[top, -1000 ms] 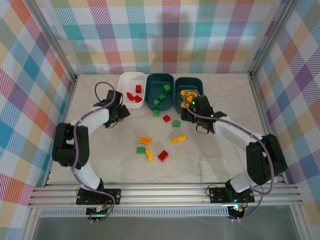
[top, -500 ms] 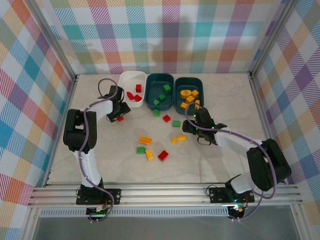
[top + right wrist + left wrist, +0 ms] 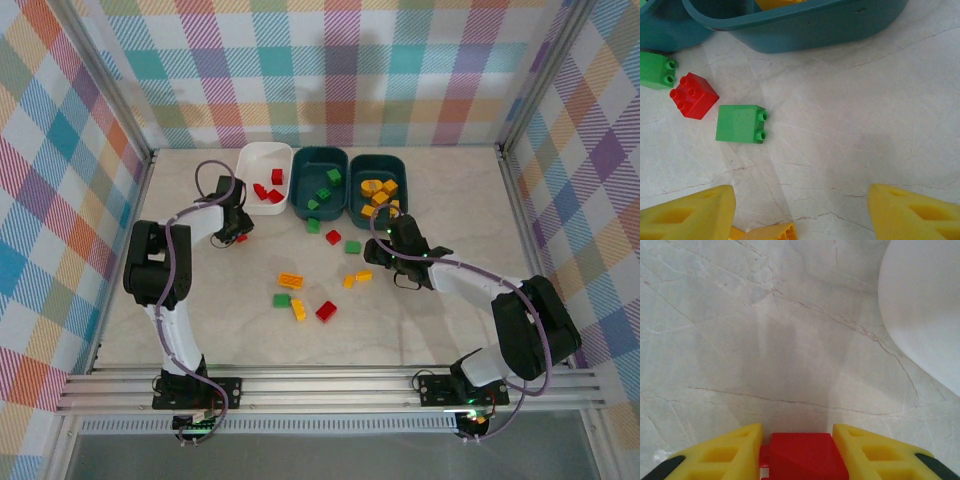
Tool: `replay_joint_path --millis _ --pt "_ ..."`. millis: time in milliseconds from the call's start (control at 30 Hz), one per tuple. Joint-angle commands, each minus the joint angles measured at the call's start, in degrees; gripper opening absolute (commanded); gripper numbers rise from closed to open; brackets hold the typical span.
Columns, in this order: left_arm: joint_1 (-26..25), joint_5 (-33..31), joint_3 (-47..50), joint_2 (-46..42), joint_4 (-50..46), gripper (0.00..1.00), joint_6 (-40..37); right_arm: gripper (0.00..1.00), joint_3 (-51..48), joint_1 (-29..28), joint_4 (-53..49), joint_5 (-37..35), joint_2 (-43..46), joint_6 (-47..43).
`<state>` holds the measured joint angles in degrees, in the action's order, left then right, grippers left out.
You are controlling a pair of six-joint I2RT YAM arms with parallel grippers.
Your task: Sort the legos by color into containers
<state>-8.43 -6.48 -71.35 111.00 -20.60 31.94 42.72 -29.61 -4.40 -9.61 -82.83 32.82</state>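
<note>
On the pale marbled bench (image 3: 200, 300) we are mid-sort. The shallow white plastic bin (image 3: 257, 163) holds reds, the middle dark teal bin (image 3: 312, 163) greens, and the right dark teal bin (image 3: 378, 157) yellows. Our left claw (image 3: 799, 434), just beside the white bin, pinches a small red studded brick (image 3: 802, 455). Next, we judge, it must lift over that rim and let go. Our right claw (image 3: 802, 187) gapes empty over a small yellow brick (image 3: 772, 232).

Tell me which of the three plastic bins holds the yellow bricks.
The right-hand dark teal plastic bin; the middle teal bin holds green, the white bin red.
</note>
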Motion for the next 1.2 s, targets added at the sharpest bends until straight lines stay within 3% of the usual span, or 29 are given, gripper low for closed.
replay_joint_path --millis 0,167,300,533,800,967,1167 --pt "-0.48 2.47 3.10 -3.53 -2.52 0.38 -0.39 0.70 0.02 -0.56 1.67 -0.83 -0.73 0.93" --pt "-1.52 3.14 3.59 -11.48 -2.54 0.38 -0.19 0.70 0.00 -0.80 1.84 -1.55 -0.93 0.93" --pt "-1.42 2.43 -2.57 -12.55 -4.31 0.41 0.01 0.70 0.00 -0.98 2.04 -1.68 -1.15 1.03" --pt "-1.42 5.16 -28.25 5.81 -12.82 0.42 -1.59 0.70 0.53 -1.07 1.80 -2.26 -2.69 0.91" --pt "-1.42 9.22 -39.43 15.92 -10.66 0.45 -2.56 0.71 -0.62 -1.07 0.53 -3.73 2.26 -0.73" --pt "-1.72 13.36 -43.46 18.55 -9.32 0.52 -3.31 0.71 -0.35 -1.07 0.37 -3.52 1.53 -0.65" --pt "-3.49 14.47 -31.85 6.09 -1.32 0.61 -3.45 0.72 -0.27 -1.32 0.85 -3.32 0.69 -0.69"
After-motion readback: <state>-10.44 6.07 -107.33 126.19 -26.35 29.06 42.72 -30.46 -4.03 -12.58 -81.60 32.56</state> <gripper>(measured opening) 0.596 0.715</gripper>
